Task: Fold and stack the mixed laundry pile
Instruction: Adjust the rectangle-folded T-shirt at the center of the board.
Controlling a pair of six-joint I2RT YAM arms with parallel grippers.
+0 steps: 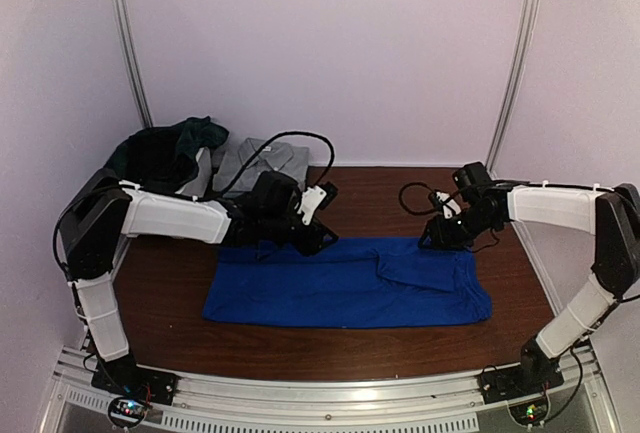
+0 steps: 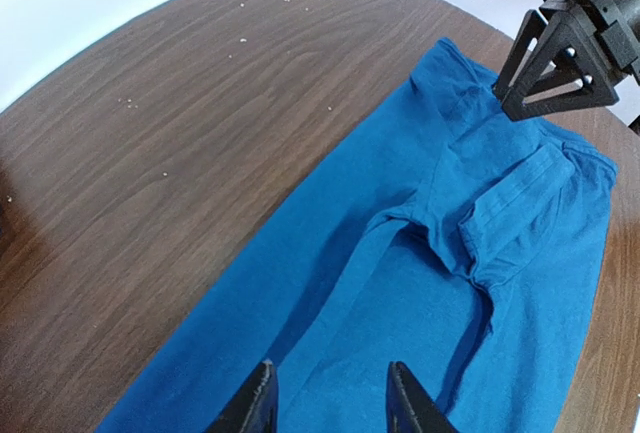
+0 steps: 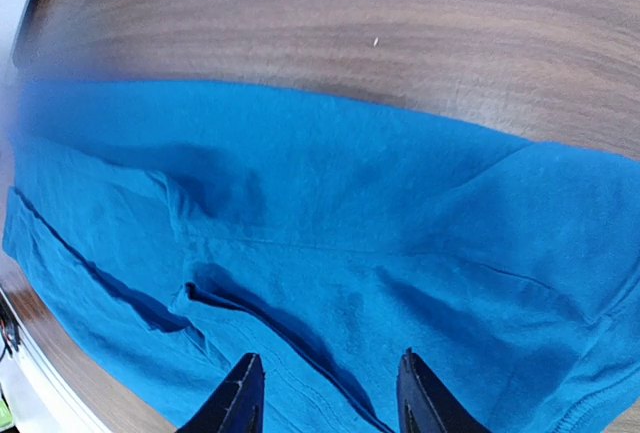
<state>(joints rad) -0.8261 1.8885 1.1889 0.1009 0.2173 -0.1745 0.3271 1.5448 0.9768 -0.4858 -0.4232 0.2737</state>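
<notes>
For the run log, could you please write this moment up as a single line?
blue shirt: flat on table, partly folded | left gripper: open, over shirt | right gripper: open, over shirt | clothes pile: far-left corner

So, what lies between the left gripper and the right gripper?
The blue T-shirt stretches from the left gripper to the right gripper, sleeve folded in; the left wrist view shows it.
</notes>
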